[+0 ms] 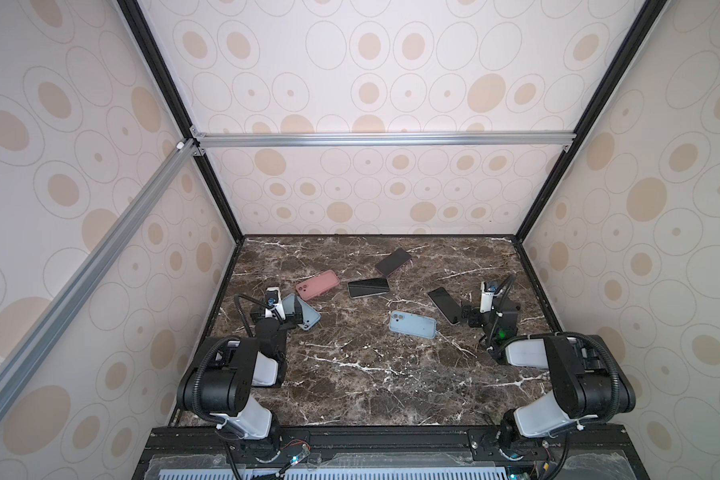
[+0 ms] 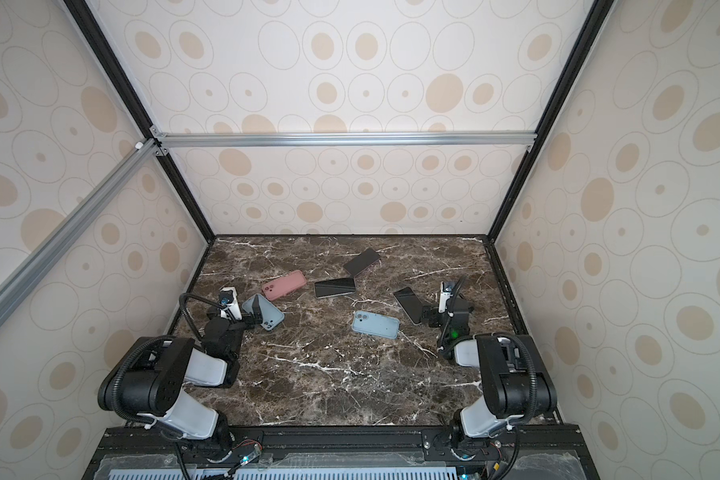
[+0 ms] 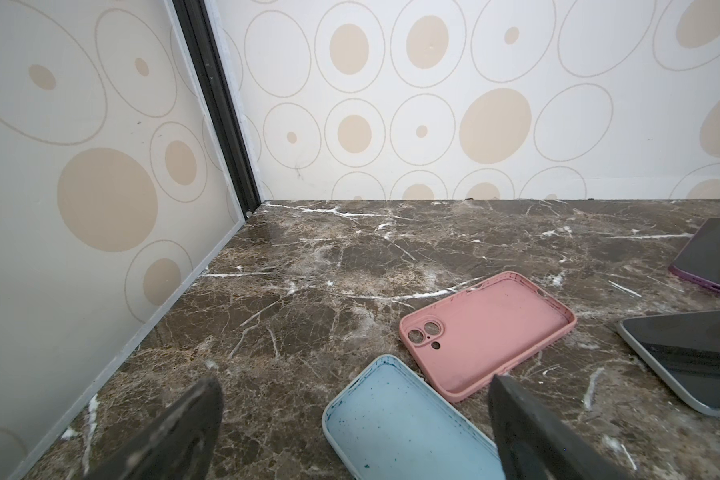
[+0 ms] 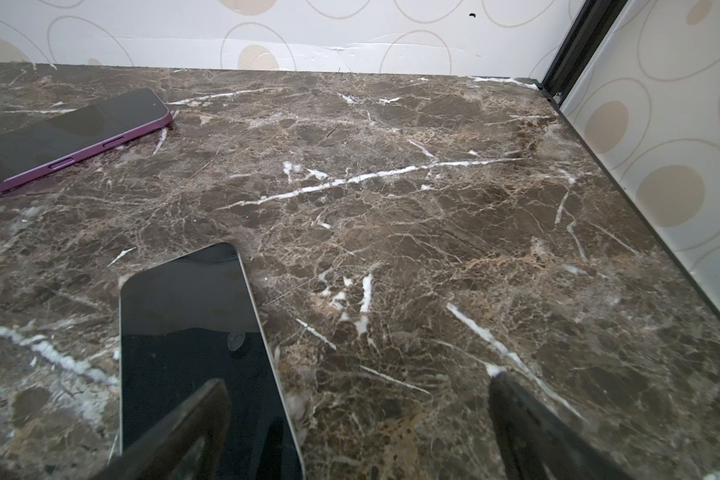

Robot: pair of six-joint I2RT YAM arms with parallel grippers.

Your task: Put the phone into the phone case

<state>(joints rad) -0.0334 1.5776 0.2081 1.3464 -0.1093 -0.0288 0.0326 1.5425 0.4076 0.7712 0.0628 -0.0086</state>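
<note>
A light blue phone case (image 3: 400, 428) lies hollow side up between the fingers of my open left gripper (image 3: 354, 380), which holds nothing. In both top views that gripper (image 1: 285, 312) sits low over this case (image 1: 310, 318). A black-screened phone (image 4: 192, 324) with a pale rim lies face up at my open right gripper (image 4: 356, 380); one finger (image 4: 192, 424) hangs over its screen and the other stands over bare marble. In a top view this phone (image 1: 444, 304) lies just left of the right gripper (image 1: 472, 316).
An empty pink case (image 3: 491, 328) lies beside the blue one. A purple-rimmed phone (image 1: 393, 262) and a silver-rimmed phone (image 1: 368, 287) lie further back on the marble table (image 1: 350, 382). Another light blue piece (image 1: 412, 324) lies camera side up mid-table. Patterned walls close three sides.
</note>
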